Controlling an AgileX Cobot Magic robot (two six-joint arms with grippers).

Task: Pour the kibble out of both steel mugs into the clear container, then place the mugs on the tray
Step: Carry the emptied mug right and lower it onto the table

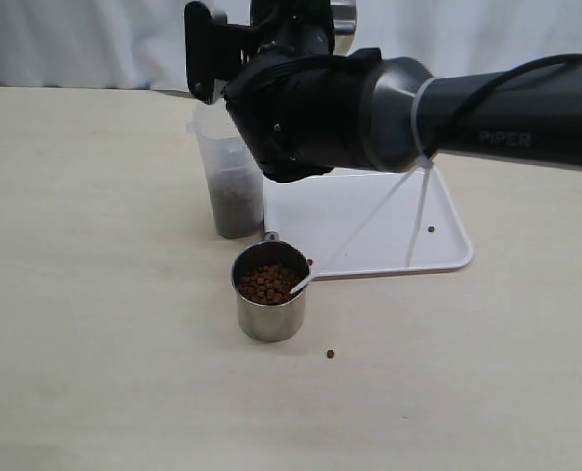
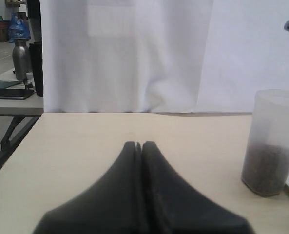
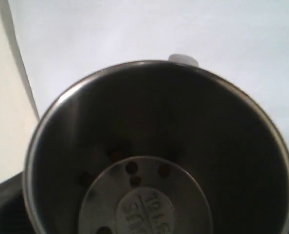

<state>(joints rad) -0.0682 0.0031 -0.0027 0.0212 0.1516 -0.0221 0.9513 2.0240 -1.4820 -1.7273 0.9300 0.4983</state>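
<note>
The counter [image 1: 94,294] carries everything. The right arm [image 1: 506,118] reaches across it, and the right jaws stand wide around the held mug [image 3: 159,122], which is high up near the container [image 1: 234,186]. We cannot tell whether its mouth is over the opening. The left jaws are pressed together on nothing, well above the counter.

The tray [image 1: 448,250] has no mug on it. The container beside it has kibble [image 1: 236,206] in its lower part. The full mug [image 1: 269,294] stands in front of both. A few pellets [image 3: 132,167] remain in the held mug. One stray [image 1: 430,230] lies on the tray and another [image 1: 330,354] on the counter.

We see three risks. The leftovers may miss the narrow mouth. The bulky wrist hangs close over the tall container and could tip it. The full mug holds a lot of kibble — a jolt when grasping it would spill more.

The arm reads "PIPER". The held mug's base bears a stamp — we cannot read it.
</note>
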